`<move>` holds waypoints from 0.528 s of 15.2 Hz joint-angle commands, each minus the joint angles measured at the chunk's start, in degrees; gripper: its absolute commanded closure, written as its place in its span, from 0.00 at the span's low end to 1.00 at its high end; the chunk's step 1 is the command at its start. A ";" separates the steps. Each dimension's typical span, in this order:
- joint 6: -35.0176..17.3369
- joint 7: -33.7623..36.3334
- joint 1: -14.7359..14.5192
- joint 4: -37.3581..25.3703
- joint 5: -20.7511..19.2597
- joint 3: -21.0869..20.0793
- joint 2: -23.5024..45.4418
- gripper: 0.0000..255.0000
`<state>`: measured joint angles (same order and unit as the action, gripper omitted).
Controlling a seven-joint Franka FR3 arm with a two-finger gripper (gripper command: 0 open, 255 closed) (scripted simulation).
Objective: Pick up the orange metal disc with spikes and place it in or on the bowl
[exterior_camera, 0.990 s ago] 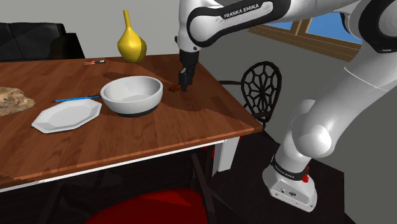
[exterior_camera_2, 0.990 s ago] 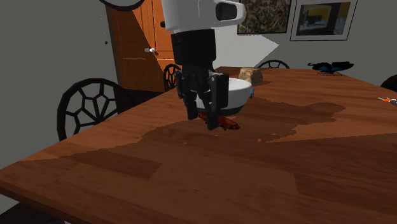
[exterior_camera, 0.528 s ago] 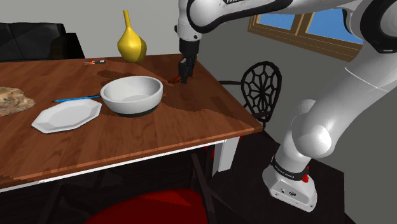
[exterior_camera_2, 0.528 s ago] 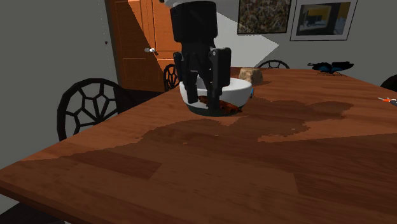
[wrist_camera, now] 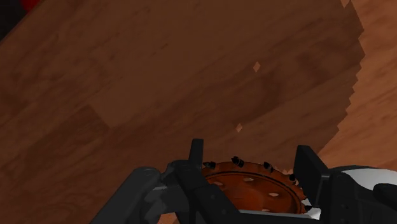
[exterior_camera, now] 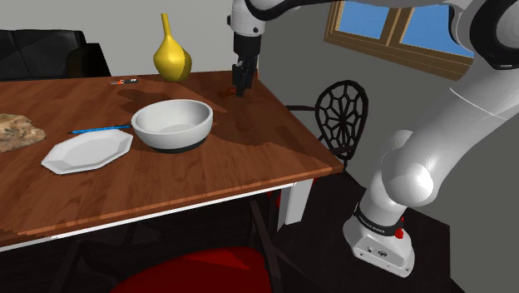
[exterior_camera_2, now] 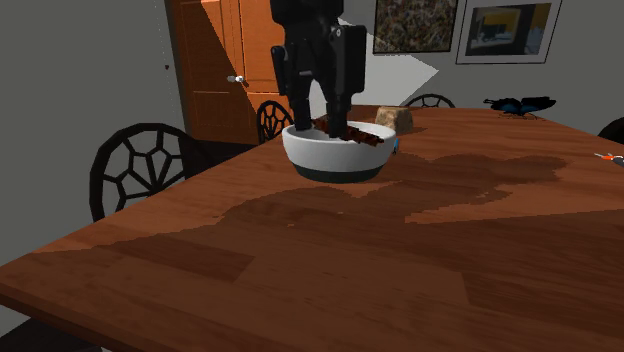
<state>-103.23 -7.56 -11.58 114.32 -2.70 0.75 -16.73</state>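
The surface (exterior_camera: 249,158) is warm brown wood with visible grain and a soft polish. The bowl (exterior_camera: 172,125) is smooth and off-white with a satin sheen, and it has a dark band at its base. The spiked disc (wrist_camera: 254,191) looks like orange-brown metal, faintly glossy, with dark spikes. The pincer (wrist_camera: 250,159) is matt black. The vase (exterior_camera: 170,57) is glossy yellow, the plate (exterior_camera: 87,151) smooth white.
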 commanded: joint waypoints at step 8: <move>5.69 2.23 -0.91 -8.71 0.23 -1.64 3.15 1.00</move>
<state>-97.98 -6.08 -12.23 107.15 -2.52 -0.41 -14.74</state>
